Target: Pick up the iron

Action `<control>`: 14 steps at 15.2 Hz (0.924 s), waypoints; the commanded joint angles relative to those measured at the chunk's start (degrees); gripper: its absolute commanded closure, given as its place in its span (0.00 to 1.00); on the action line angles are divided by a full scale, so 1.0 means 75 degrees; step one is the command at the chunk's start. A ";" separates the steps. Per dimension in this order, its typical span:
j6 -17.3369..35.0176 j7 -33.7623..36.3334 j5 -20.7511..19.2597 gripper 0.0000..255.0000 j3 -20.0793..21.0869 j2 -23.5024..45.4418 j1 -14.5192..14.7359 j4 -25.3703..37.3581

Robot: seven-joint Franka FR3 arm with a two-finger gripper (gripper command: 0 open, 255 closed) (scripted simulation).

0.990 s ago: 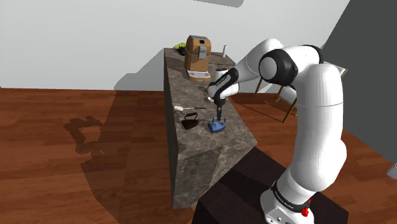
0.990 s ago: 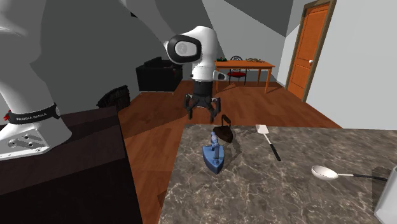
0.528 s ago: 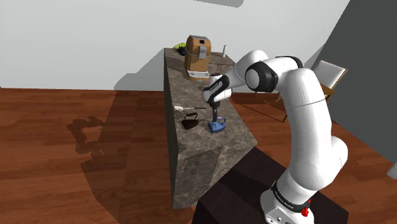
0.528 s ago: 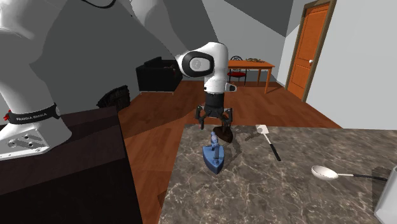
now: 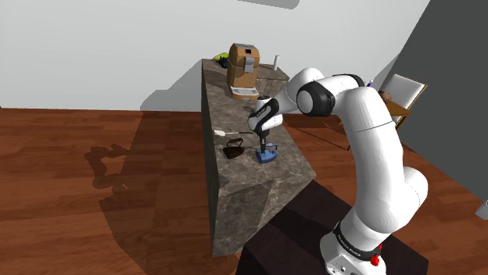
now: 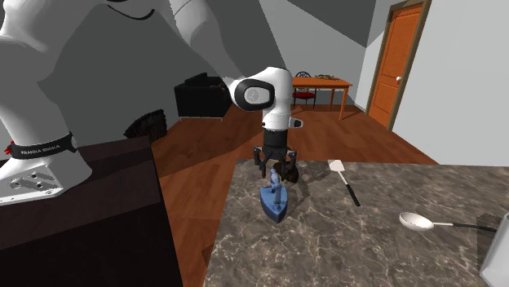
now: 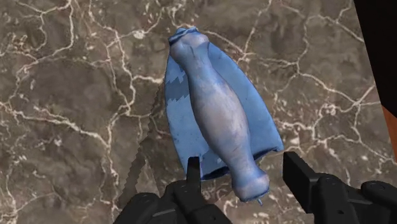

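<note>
We see the hand (image 6: 275, 169) hanging straight down over a blue iron (image 6: 274, 198). The iron sits flat on the dark marbled surface (image 6: 367, 253), near the edge that faces the stand (image 6: 49, 212). In the wrist view our hand (image 7: 245, 183) is spread. Its two black fingers (image 7: 191, 173) stand either side of the end of the iron's long handle, and they do not pinch it. In the shoulder view a second, black iron (image 5: 231, 150) sits near the blue one, on that view's left. Farther along the surface stands a brown machine (image 5: 243, 70). A spatula (image 6: 343, 179) and a spoon (image 6: 418, 220) lie toward the second exterior view's right.
</note>
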 commanded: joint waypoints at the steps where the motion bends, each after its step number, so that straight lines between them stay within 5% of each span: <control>1: 0.0015 0.0000 0.0001 1.00 0.0001 0.0009 -0.0002 -0.0003; 14: -0.0276 -0.0020 -0.0046 1.00 -0.0055 -0.0406 0.0052 -0.0124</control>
